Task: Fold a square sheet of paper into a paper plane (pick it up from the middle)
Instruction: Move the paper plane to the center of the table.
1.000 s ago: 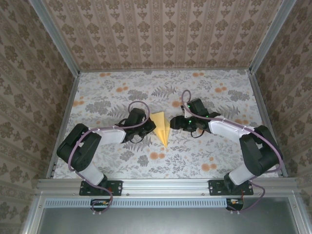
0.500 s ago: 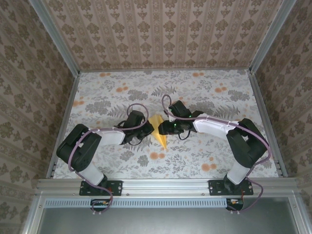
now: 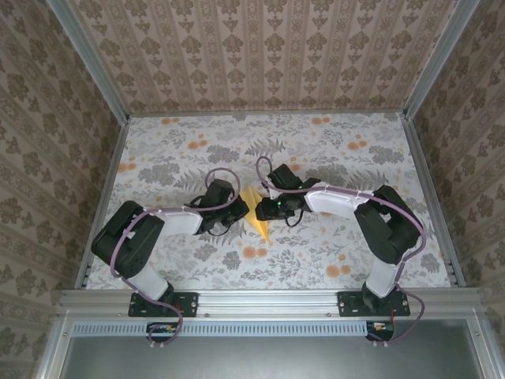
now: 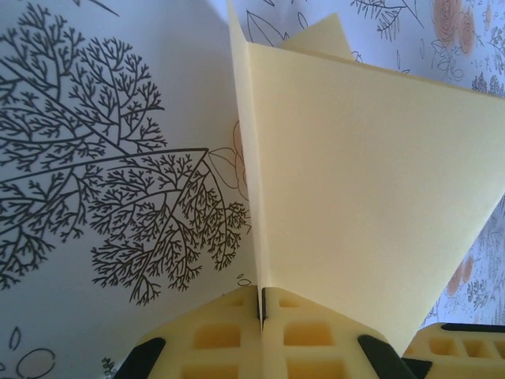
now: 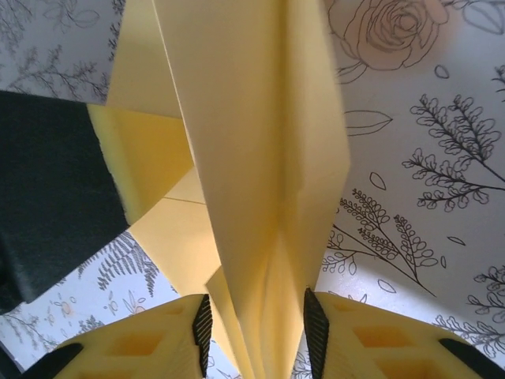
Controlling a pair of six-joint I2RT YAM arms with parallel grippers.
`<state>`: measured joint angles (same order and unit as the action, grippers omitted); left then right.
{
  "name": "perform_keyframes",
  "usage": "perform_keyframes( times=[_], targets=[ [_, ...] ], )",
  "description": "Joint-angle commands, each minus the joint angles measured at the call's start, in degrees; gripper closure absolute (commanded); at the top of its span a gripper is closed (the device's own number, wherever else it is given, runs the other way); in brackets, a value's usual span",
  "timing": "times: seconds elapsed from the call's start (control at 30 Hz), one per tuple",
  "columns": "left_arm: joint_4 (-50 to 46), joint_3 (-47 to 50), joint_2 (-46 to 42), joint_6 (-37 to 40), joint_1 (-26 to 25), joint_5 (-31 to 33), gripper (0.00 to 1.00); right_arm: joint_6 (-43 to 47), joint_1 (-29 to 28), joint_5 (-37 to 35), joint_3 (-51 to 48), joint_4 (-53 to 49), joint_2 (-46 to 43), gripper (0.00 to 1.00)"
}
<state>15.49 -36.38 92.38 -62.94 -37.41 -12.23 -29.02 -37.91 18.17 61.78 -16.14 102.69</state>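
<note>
- The paper plane is in the middle of the worktop, between the two arms.
- It is plain yellow paper. From the top camera its sharp tip points toward the near edge, where the arms are bolted down.
- The left end effector is at the left side of the plane, and the right end effector is at its right side. They are very near each other.
- In the left wrist view, the left end effector has its two yellow fingers pressed together. They pinch the bottom edge of the paper plane.
- In that view one thin part of the paper stands up straight from the fingers, and a wide flat part spreads off to the right.
- In the right wrist view, the right end effector has one finger on each side of the paper plane.
- The folded paper fills most of the gap between its black pads. I cannot tell if the pads squeeze the paper or just sit beside it.
- The folded paper runs up and away from those fingers, with a crease down its middle.
- The worktop is pale with grey leaves, branches and small orange flowers printed on it.
- Walls with a brown pattern stand around the worktop on three sides.
</note>
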Motion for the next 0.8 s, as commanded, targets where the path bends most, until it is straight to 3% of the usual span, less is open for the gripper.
perform_keyframes(
  times=[0.0, 0.3, 0.77],
  targets=[
    [0.23, 0.54, -1.2, 0.72, 0.17, 0.18, 1.0, 0.62, -0.62, -1.63, 1.64, -2.88, 1.22, 0.62],
    [0.28, 0.52, -0.89, 0.51, 0.14, 0.26, 1.0, 1.09, -1.02, -3.93, 1.82, -4.09, -0.73, 0.59],
    [0.43, 0.61, -0.55, 0.38, 0.09, 0.19, 1.0, 2.19, -3.63, -0.95, 3.76, -3.51, 2.28, 0.49]
  ],
)
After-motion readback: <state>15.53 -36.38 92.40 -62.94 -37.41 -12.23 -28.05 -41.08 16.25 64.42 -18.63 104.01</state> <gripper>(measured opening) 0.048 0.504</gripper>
